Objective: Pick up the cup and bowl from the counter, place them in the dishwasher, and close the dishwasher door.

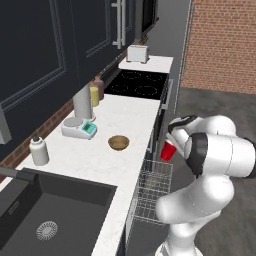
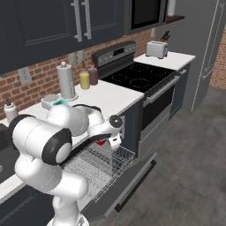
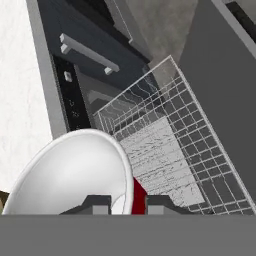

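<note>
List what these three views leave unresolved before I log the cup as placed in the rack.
- Cup against rack: left base view shows it in the gripper above the rack; the gap below is unclear.
- Right base view: the arm hides nearly all of the cup.
- Hand view: the cup's rim hides the fingers' contact.
- Bowl interior: too small.

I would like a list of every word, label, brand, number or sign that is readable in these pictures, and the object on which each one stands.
No text can be read in any view.
kitchen scale: teal display panel, no readable digits.
stove control panel: a pale blurred mark, too small to read.
dishwasher control strip: tiny pale marks, too small to read.
cup, white bottle, toaster: no label visible.
</note>
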You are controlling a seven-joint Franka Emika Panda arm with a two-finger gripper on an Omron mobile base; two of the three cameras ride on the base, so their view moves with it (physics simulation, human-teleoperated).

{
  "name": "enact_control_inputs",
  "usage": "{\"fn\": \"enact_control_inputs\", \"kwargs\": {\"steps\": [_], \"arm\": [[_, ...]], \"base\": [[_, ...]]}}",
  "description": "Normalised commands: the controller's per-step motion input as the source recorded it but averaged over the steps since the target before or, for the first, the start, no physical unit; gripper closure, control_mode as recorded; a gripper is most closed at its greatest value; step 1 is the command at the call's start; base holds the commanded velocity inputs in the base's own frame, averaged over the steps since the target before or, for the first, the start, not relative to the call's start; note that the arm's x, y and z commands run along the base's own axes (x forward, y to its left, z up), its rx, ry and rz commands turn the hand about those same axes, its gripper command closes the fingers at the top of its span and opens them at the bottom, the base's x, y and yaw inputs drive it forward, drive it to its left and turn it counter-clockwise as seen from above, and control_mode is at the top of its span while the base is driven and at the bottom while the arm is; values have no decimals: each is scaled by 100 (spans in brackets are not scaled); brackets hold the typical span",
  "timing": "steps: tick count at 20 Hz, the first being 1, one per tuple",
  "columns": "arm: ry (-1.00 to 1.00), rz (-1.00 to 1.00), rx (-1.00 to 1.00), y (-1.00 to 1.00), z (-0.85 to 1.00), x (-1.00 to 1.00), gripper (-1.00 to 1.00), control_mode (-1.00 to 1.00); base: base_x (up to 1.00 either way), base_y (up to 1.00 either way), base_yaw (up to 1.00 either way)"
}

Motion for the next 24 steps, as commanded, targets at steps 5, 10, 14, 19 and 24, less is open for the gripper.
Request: {"fn": "enact_control_inputs", "kwargs": {"steps": [5, 10, 14, 19, 24], "arm": [[17, -4, 8, -76, -39, -1, 100, -100], [21, -1, 11, -35, -61, 10, 100, -100], [20, 0, 16, -2, -76, 24, 100, -100], [10, -3, 21, 1, -73, 32, 100, -100], [1, -8, 19, 13, -63, 52, 100, -100]], "base": [[0, 0, 0], [0, 0, 0], [0, 0, 0], [0, 0, 0], [0, 0, 0]]}}
